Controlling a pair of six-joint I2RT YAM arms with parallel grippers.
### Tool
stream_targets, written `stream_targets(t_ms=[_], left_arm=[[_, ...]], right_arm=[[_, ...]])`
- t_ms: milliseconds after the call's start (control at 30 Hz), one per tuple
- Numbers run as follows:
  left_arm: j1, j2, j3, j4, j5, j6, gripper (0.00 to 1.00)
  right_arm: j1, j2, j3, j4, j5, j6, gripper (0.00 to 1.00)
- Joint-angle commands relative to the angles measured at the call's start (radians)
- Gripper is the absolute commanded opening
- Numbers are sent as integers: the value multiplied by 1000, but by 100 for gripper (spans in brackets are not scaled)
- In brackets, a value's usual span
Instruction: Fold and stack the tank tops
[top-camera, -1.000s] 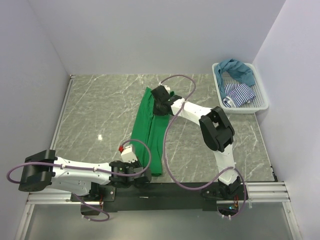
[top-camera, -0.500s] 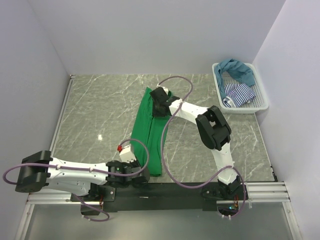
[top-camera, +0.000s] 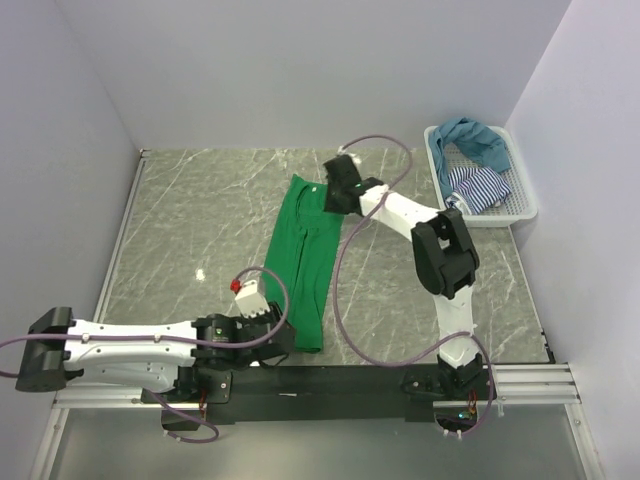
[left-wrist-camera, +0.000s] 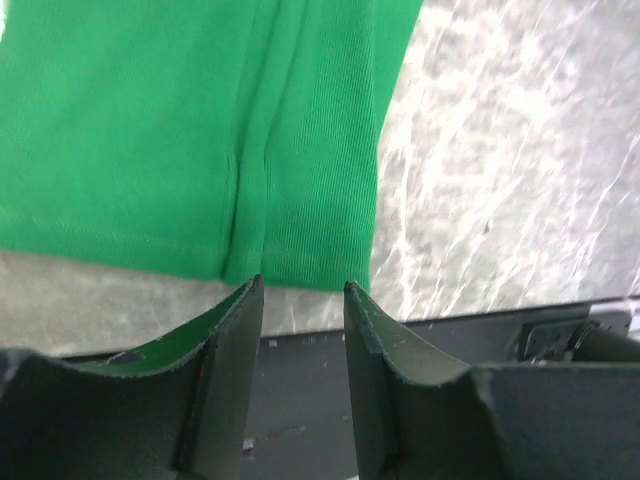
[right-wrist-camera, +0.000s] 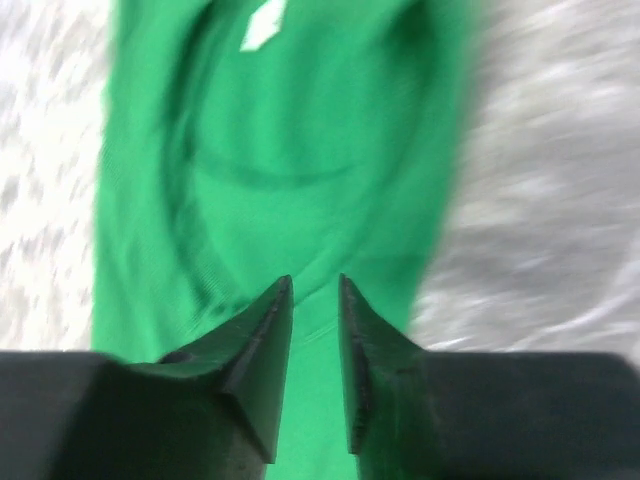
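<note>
Surface: grey marble-pattern table (top-camera: 200, 220), flat, bounded by plain pale walls (top-camera: 300, 70) at the back and on both sides. A black strip (top-camera: 330, 378) runs along the near edge, where the arm bases sit.

Container: one white mesh basket (top-camera: 524, 208) at the far right corner of the table, against the right wall. It holds two garments: the teal top (top-camera: 475, 138), bunched at the far end, and the striped top (top-camera: 478, 188), crumpled at the near end. The two touch.

Green top (top-camera: 305, 260): on the table near the middle, lying as a long narrow band from far to near, layers doubled lengthwise. Its hem reaches nearly to the black strip. A white label (right-wrist-camera: 262, 25) shows at the neck end.

Left gripper (left-wrist-camera: 300, 300): low at the near hem, fingers spread, nothing between them. The hem lies just beyond the tips.

Right gripper (right-wrist-camera: 315, 300): above the neck end, fingers slightly parted, no cloth pinched. That view is blurred.
</note>
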Motion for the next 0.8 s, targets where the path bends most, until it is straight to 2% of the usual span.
stream_targets(t_ms=[0, 133, 267, 567, 767], left_arm=[[65, -54, 31, -10, -24, 96, 43], [140, -104, 27, 14, 10, 174, 42], [212, -126, 31, 31, 34, 246, 42], [274, -138, 31, 40, 70, 306, 41], [295, -146, 21, 57, 88, 325, 41]], right_arm=[[-89, -69, 10, 33, 15, 21, 27], [-137, -39, 45, 34, -15, 27, 17], [-148, 33, 155, 12, -29, 21, 16], [-169, 205, 392, -71, -55, 33, 12], [-171, 219, 386, -22, -78, 44, 10]])
